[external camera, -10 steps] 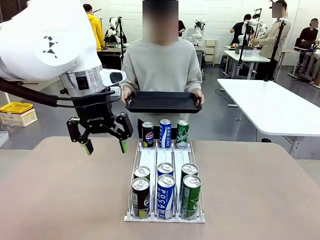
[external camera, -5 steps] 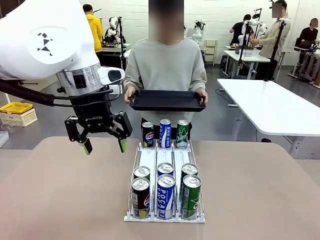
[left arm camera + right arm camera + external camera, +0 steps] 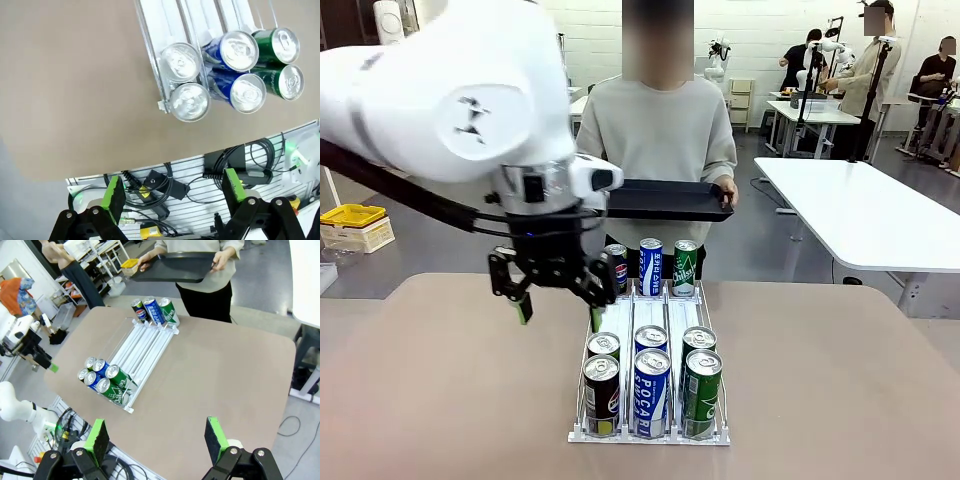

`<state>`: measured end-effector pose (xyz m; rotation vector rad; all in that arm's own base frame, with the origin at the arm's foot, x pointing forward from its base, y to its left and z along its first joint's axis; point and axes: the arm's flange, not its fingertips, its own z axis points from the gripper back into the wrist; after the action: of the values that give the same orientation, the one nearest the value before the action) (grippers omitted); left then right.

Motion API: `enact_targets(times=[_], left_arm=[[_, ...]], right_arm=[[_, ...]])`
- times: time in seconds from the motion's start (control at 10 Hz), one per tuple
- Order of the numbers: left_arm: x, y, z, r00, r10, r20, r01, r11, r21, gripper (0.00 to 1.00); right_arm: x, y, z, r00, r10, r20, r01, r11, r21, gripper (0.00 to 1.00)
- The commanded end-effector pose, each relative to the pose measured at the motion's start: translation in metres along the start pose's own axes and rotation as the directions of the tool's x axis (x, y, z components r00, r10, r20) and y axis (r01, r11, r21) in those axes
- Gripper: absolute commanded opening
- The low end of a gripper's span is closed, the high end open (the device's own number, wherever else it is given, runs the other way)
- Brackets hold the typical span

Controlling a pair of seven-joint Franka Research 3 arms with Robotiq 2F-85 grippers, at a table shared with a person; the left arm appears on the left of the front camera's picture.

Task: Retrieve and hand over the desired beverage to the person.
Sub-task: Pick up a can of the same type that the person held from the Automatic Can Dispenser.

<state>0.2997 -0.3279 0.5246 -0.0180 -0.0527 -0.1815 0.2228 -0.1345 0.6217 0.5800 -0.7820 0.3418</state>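
Note:
A white wire rack on the brown table holds two rows of cans at its near end and one row at its far end: black Pepsi, blue Pocari and green lanes. My left gripper hangs open just left of the rack's middle; its wrist view has the open gripper beyond the table's edge and the near cans seen from above. My right gripper is open, high above the table, with the rack far below. The person in the grey sweatshirt holds a black tray behind the rack.
The brown table is bare to the left and right of the rack. A white table stands at the right and a yellow bin on the floor at the left. Cables hang on a slatted panel below the table's near edge.
My left gripper has swung right and slightly down, from left of the rack's far end to beside its middle. The person has shifted a little right with the tray.

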Motion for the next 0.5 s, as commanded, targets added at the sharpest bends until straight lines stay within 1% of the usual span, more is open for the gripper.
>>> enact_targets(times=[0.0,0.3,0.4], left_arm=[[0.022,-0.026,-0.008,1.000,0.025,0.013,-0.026,0.995,0.093,1.00],[0.025,-0.029,-0.035,0.999,0.047,0.023,-0.048,0.999,0.023,1.00],[0.025,-0.031,-0.046,0.997,0.075,0.023,-0.076,0.997,0.008,1.00]], right_arm=[[0.001,-0.001,-0.002,1.000,0.007,0.011,-0.007,1.000,0.018,1.00],[0.001,-0.001,-0.002,1.000,0.007,0.011,-0.007,1.000,0.018,1.00],[0.001,-0.001,-0.002,1.000,0.007,0.011,-0.007,1.000,0.018,1.00]])
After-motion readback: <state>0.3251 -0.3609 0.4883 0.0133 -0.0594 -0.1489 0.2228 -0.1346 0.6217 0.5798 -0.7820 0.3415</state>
